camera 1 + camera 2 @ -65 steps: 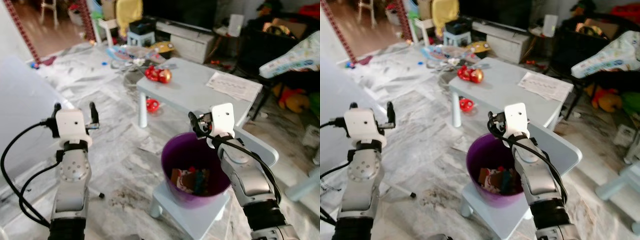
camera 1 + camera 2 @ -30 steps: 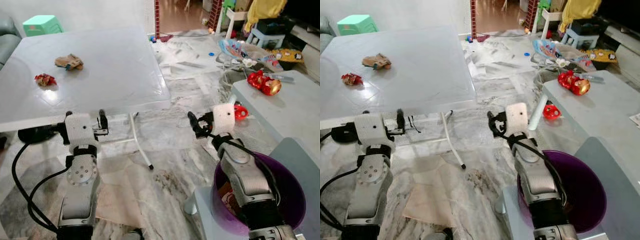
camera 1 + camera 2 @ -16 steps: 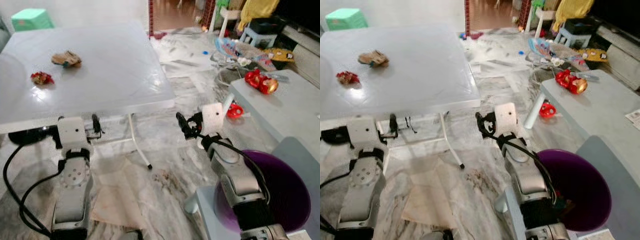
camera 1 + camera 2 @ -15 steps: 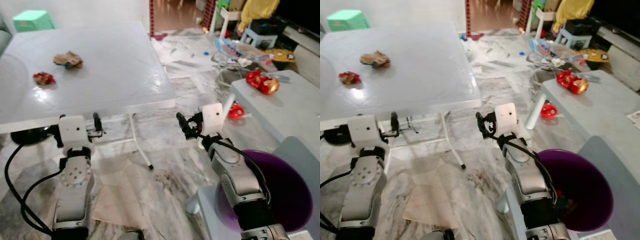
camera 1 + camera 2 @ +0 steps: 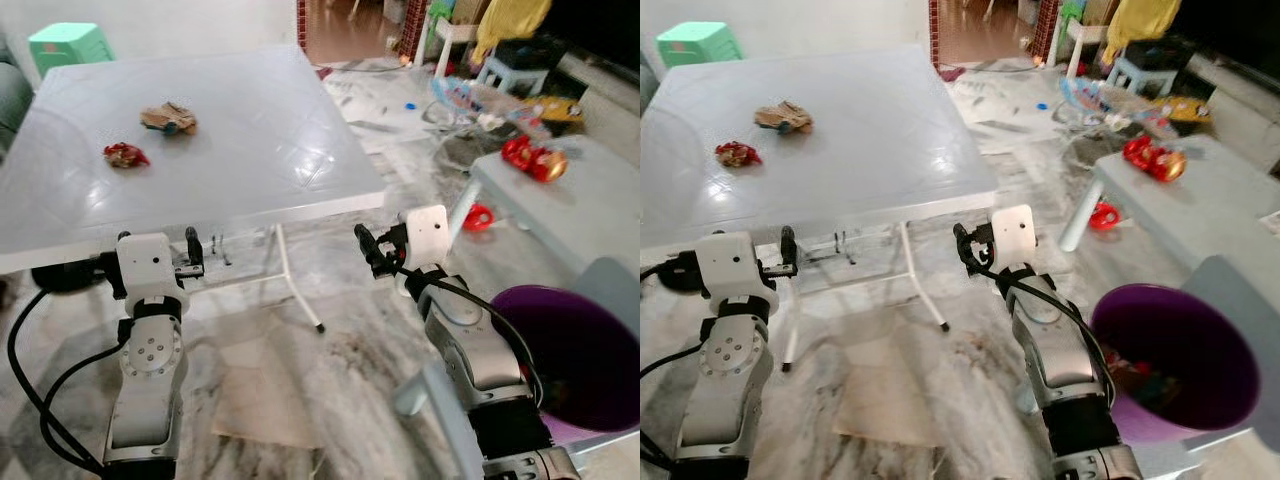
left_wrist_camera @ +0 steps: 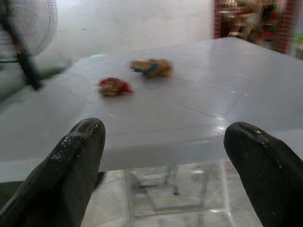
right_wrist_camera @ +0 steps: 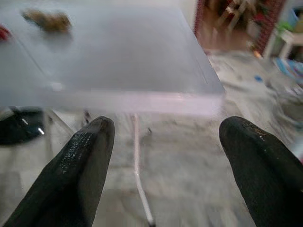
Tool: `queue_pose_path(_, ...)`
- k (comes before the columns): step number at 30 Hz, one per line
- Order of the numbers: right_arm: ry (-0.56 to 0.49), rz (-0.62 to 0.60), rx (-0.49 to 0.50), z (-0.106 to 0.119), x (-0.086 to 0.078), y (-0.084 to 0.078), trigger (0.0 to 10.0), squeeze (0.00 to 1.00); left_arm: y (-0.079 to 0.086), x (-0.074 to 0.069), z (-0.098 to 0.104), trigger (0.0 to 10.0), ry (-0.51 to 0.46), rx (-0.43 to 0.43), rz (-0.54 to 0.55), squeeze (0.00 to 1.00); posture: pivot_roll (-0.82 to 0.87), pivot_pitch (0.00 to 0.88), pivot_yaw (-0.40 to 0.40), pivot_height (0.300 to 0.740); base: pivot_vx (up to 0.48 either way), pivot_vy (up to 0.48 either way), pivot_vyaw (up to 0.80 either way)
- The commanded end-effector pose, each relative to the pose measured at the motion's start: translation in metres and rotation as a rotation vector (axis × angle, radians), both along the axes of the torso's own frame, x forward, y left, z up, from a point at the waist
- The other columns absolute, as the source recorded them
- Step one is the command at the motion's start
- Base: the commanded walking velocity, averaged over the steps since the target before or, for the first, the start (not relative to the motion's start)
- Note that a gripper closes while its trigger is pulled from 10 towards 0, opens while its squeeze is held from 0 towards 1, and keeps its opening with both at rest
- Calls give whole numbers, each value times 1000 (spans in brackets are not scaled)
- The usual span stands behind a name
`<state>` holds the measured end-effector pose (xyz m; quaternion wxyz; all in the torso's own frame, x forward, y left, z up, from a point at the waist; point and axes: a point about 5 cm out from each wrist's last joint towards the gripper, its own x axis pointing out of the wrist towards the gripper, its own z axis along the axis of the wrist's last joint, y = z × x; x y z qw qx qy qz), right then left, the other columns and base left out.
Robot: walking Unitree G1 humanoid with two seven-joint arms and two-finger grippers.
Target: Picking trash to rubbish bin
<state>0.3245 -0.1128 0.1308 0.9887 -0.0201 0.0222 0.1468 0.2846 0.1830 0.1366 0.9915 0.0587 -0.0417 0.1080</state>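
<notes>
Left eye view: two wrappers, red (image 5: 124,154) and brown (image 5: 167,117), lie on the white table (image 5: 260,150); purple bin (image 5: 585,355) sits far right.
Wrist views: left gripper (image 6: 165,165) and right gripper (image 7: 165,165) (both empty) spread wide, facing that table.

Daylight fills the room, bright and even. Soft glare spots shine on the white table (image 5: 230,130), with faint shadow on the floor (image 5: 330,370) beneath it. The far right clutter looks smeared. Both wrist views are soft, the table and room beyond the black fingers (image 6: 75,165) blurred most.
</notes>
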Motion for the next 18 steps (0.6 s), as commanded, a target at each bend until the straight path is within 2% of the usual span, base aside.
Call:
queue_pose_path(1, -22, 9, 10, 6, 2, 4, 10000, 0, 6, 0, 3, 10000, -3, 21, 24, 0, 14, 86, -30, 740, 0, 461, 0)
queue_pose_path(4, -24, 8, 9, 6, 1, 4, 10000, 0, 6, -1, 2, 10000, -2, 23, 21, 0, 14, 87, -29, 740, 0, 450, 0)
queue_pose_path(6, -26, 8, 8, 6, 1, 4, 10000, 0, 5, -1, 2, 10000, -2, 19, -4, 0, 14, 87, -29, 740, 0, 0, 0)
queue_pose_path(9, -32, 7, 8, 7, 1, 3, 10000, 0, 1, -1, 2, 10000, 0, 78, -33, 0, 12, 87, -27, 740, 0, 0, 0)
queue_pose_path(12, -95, -24, 35, 15, 2, 0, 10000, 0, -6, -3, -2, 10000, 18, 35, -119, 0, 14, 85, -25, 740, 0, 0, 0)
queue_pose_path(18, -155, -79, -6, 23, 6, -9, 10000, 0, -10, -8, -8, 10000, 52, 20, -211, 0, 16, 84, -23, 740, 0, 0, 0)
